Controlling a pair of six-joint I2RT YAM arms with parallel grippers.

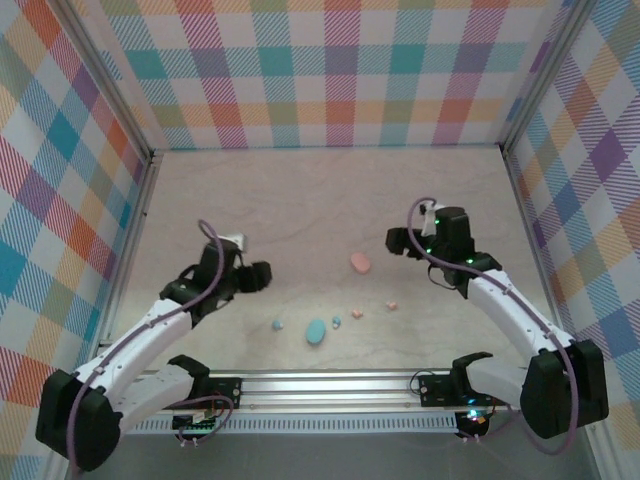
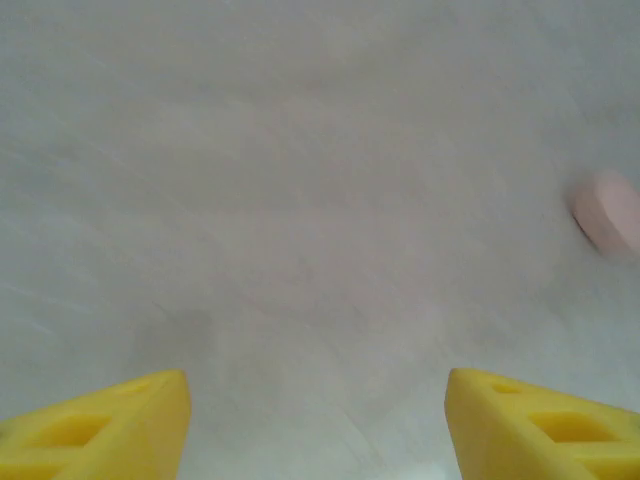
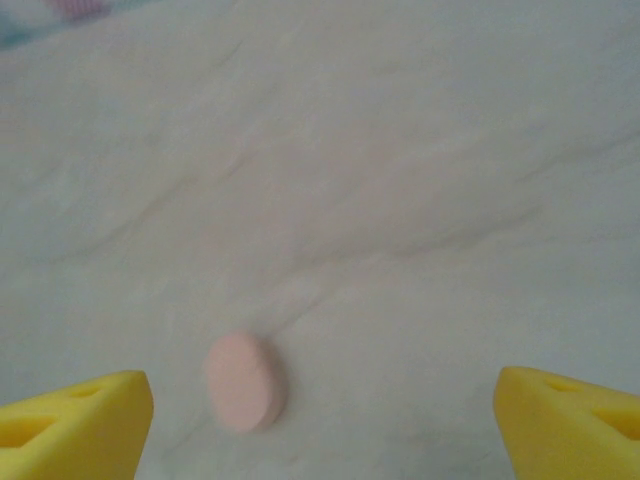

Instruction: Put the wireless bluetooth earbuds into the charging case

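Right gripper (image 3: 322, 400) is wide and empty, pink case (image 3: 245, 382) just ahead of it. Left gripper (image 2: 318, 400) is parted too, nothing between, case off sideways.

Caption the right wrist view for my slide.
Open right end effector aimed at the pink case lying on the pale table.

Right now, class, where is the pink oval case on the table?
From above, the pink case lies centrally, just left of the right gripper and beyond the blue case; the right wrist camera sees it ahead, low and left of centre.
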